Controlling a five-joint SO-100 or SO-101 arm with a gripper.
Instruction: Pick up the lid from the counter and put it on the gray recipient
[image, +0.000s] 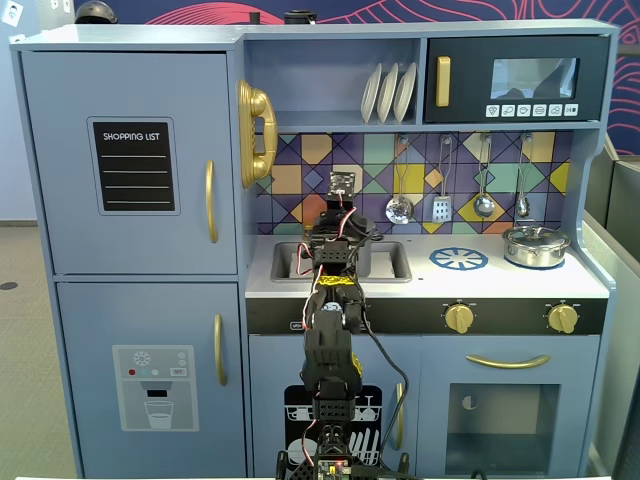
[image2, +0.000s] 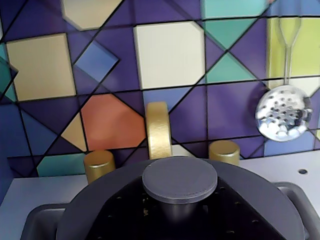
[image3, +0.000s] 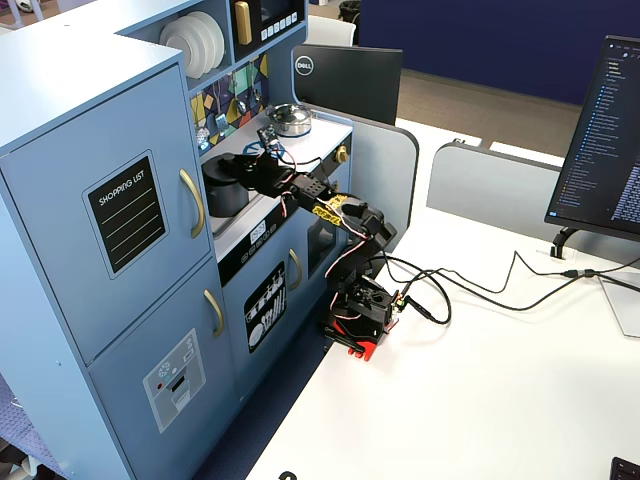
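Your black plastic arm (image3: 335, 215) shows yellow joint labels, red-and-white servo wires, and a red-edged base (image3: 358, 318).

We've got a blue toy kitchen (image: 130, 160) with a colorful tiled backsplash (image: 420, 185) beside a white desk (image3: 480, 400), monitor (image3: 600, 130) on it, under bright light.

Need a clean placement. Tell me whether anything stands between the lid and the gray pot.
Nothing visible does. In the wrist view the lid spreads right over the gray pot, and the sink's edges show at both sides beneath it. The gold faucet stands behind them, not between.
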